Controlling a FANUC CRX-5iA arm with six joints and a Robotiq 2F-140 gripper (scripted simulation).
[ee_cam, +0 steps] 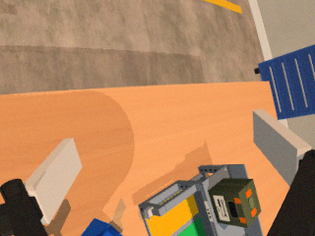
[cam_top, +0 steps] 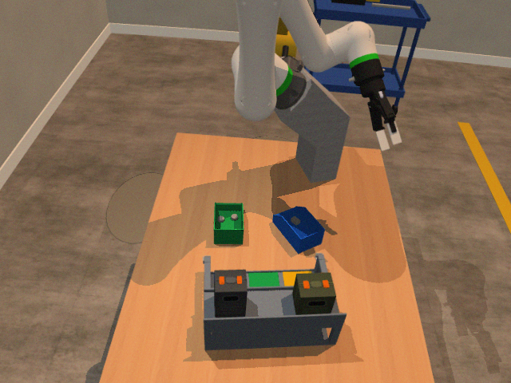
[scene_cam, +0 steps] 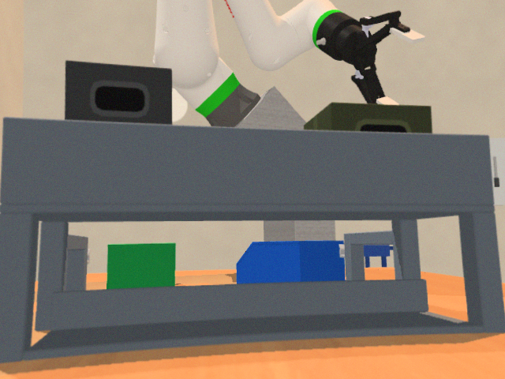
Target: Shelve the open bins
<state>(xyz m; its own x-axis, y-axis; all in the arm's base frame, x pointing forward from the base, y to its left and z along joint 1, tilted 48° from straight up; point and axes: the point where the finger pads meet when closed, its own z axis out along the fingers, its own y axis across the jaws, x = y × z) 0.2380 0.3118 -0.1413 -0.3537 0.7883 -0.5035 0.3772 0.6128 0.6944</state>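
Wide-open claw (cam_top: 388, 139) (scene_cam: 394, 68) (ee_cam: 162, 140), pale fingertips (cam_top: 382, 140) (scene_cam: 407, 35) far apart, gripping nothing, above wooden table (cam_top: 164, 329) (scene_cam: 285, 358) (ee_cam: 172, 113)

And in the wrist view the blue bin (ee_cam: 101, 228) is chopped by the bottom edge, the green one out of sight! From outside, bin contents stay hidden behind walls, the olive case (cam_top: 314, 293) (scene_cam: 379, 116) (ee_cam: 235, 203) masks a fingertip's end, and overhead, the dark part (cam_top: 295, 220) is too small to name!

Beyond the table (cam_top: 371, 206) (scene_cam: 440, 294) (ee_cam: 64, 118), a blue cart (cam_top: 412, 21) (ee_cam: 290, 86) stands near pale walls (cam_top: 173, 14) (scene_cam: 102, 36) (ee_cam: 287, 25). A yellow stripe (cam_top: 489, 177) (ee_cam: 223, 5) marks the brown floor (cam_top: 124, 94) (ee_cam: 98, 44) beside the table; shadows cross its wood.
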